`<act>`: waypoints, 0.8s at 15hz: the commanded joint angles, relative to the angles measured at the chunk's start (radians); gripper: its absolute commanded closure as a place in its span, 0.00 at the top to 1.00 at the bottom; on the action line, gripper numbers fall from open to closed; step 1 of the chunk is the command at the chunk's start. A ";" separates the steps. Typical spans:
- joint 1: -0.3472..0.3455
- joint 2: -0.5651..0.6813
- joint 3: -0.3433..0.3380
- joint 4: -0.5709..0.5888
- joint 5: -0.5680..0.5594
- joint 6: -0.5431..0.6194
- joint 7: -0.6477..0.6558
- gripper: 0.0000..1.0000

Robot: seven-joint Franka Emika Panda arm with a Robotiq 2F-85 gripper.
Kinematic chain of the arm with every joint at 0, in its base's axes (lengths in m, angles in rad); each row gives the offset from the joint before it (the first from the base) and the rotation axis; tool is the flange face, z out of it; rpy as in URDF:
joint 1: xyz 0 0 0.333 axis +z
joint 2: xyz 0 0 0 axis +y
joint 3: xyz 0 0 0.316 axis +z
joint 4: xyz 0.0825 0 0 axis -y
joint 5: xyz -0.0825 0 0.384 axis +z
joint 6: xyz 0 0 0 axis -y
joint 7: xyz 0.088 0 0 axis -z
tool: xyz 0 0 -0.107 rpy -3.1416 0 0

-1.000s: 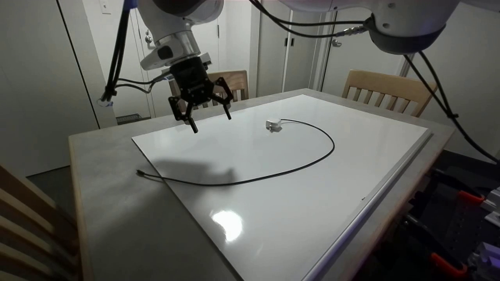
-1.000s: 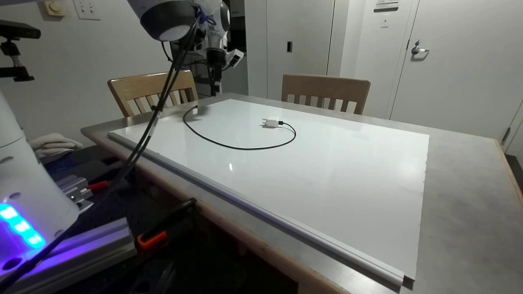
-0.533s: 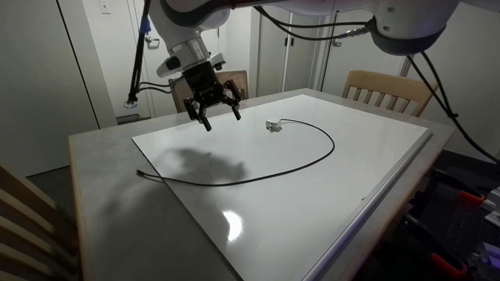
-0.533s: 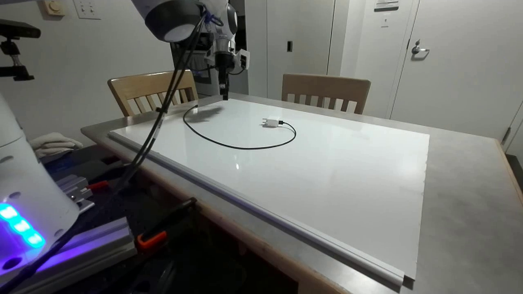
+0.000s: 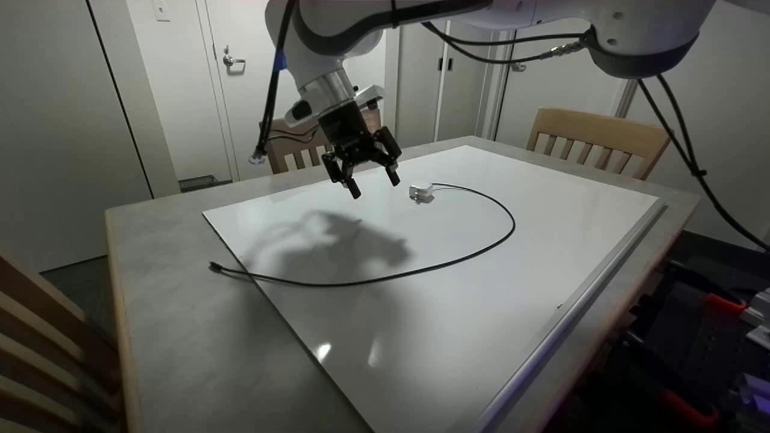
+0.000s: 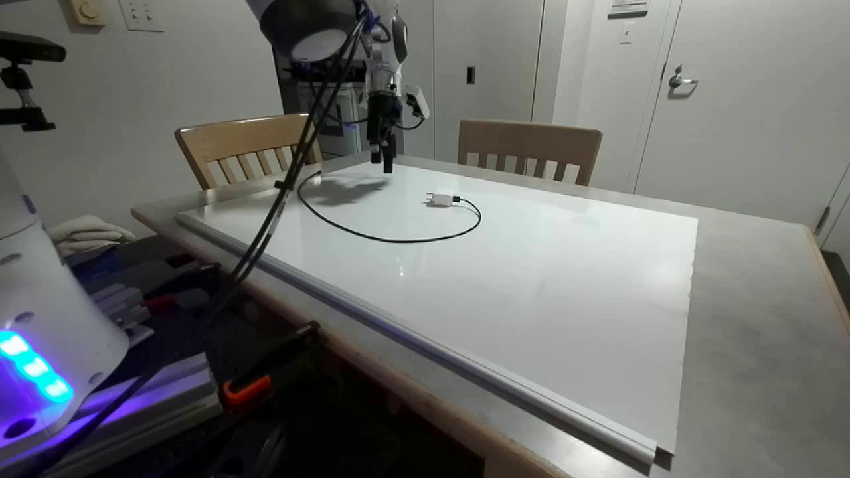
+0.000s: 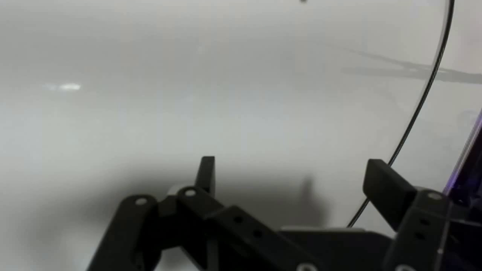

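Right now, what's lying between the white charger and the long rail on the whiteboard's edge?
The black cable curves across the whiteboard between the white charger and the rail, without touching the rail; both exterior views show it.

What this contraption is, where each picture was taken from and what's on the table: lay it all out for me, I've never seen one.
The machine is a jointed robot arm ending in a two-fingered hand. The wide pictures look across the table from two places outside the machine; the close-up is taken from its wrist, looking past the fingers. A large white board lies on the table. On it sits a white plug, with a black cord attached; the cord curves across the board, and its free end reaches off it. The hand hangs open above the board and holds nothing.
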 commanded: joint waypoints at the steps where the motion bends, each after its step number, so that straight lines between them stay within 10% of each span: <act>1: -0.025 -0.004 0.008 -0.035 0.001 0.000 0.000 1.00; 2: -0.005 -0.096 -0.135 -0.064 0.145 0.073 -0.028 1.00; 6: 0.021 -0.147 -0.229 -0.062 0.197 0.126 0.015 1.00; 12: -0.041 -0.134 -0.177 -0.145 0.037 0.152 0.335 1.00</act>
